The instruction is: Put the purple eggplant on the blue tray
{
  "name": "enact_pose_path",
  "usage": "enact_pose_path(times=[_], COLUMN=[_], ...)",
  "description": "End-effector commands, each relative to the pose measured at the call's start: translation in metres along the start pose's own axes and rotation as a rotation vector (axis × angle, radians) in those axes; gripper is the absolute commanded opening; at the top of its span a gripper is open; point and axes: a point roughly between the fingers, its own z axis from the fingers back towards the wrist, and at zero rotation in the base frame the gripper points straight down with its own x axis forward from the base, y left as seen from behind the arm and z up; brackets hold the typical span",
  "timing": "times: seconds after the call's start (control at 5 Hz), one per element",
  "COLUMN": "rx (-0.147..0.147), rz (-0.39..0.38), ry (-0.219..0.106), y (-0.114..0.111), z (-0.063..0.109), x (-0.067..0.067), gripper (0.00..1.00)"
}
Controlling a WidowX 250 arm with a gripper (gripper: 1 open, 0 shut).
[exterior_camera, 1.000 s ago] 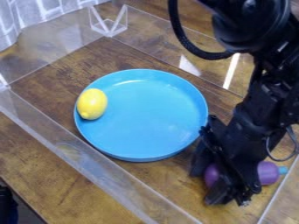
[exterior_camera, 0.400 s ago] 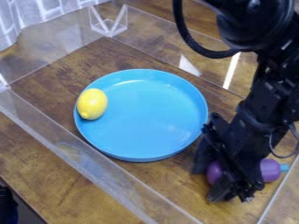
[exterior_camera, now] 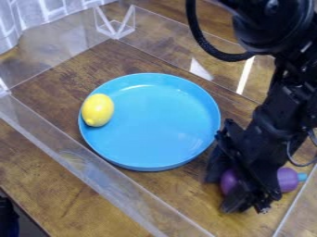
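The blue tray (exterior_camera: pixel 155 130) is a large round dish on the wooden table, left of centre. The purple eggplant (exterior_camera: pixel 287 180) lies on the table just off the tray's right rim, mostly covered by the black arm; its teal stem tip pokes out to the right. My gripper (exterior_camera: pixel 244 191) points down over the eggplant, and its jaws are shut on the purple body. The fingertips are hard to make out against the dark hand.
A yellow lemon (exterior_camera: pixel 96 109) rests on the left part of the tray. Clear plastic walls (exterior_camera: pixel 50 130) fence the table on the left, front and back. A clear plastic stand (exterior_camera: pixel 115 19) sits at the far edge.
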Motion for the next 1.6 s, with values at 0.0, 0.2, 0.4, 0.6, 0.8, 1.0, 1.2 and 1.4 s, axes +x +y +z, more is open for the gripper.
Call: enact_pose_path(times=[0.0,0.2,0.4,0.6,0.8,1.0,1.2,1.4], rx=[0.003,0.004,0.005,0.006,0.007,0.011,0.014,0.019], rz=[0.029,0.032,0.036,0.041,0.046,0.045,0.043,0.041], ry=[-0.012,-0.008,-0.005,-0.001,0.002,0.005,0.009,0.013], y=[0.0100,0.0103,0.0107,0.0112,0.0116,0.0121,0.0126,0.0131], z=[0.0026,0.0023,0.0023,0.0021,0.0018,0.0020,0.0022,0.0028], x=[0.0015,0.0016,0.0015,0.0014,0.0013,0.0015,0.0016,0.0015], gripper=[0.00,0.00,0.00,0.00,0.00,0.00,0.00,0.00])
